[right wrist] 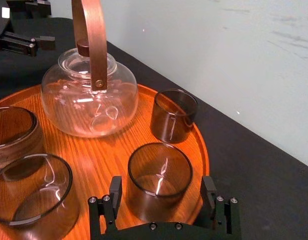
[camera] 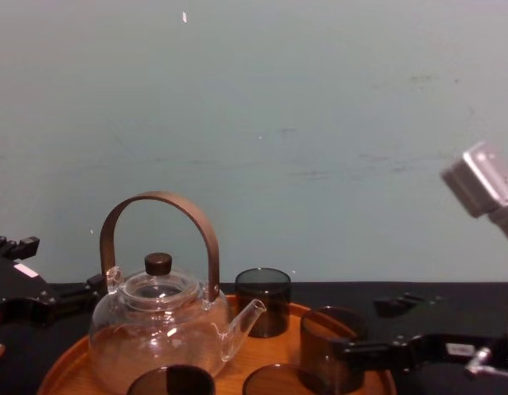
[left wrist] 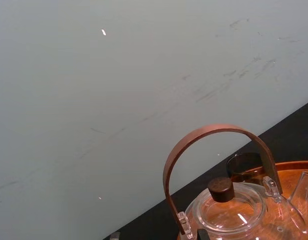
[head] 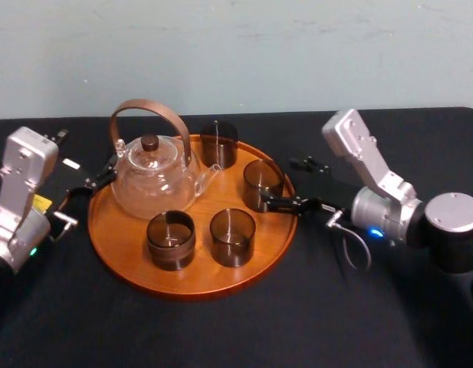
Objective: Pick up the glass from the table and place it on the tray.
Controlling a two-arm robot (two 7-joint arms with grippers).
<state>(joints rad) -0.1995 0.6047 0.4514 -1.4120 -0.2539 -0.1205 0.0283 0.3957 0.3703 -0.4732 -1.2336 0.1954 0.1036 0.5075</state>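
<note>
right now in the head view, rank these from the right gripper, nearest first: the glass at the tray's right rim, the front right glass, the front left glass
1. Right-rim glass, at the right edge of the tray, just ahead of the open right gripper.
2. Front right glass, on the tray's near side.
3. Front left glass, beside it, toward the robot's left.

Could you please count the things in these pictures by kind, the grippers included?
glasses: 4, on the tray
teapot: 1, on the tray
tray: 1
grippers: 2, left gripper at the tray's left rim, right gripper open around one glass
Total: 8
</note>
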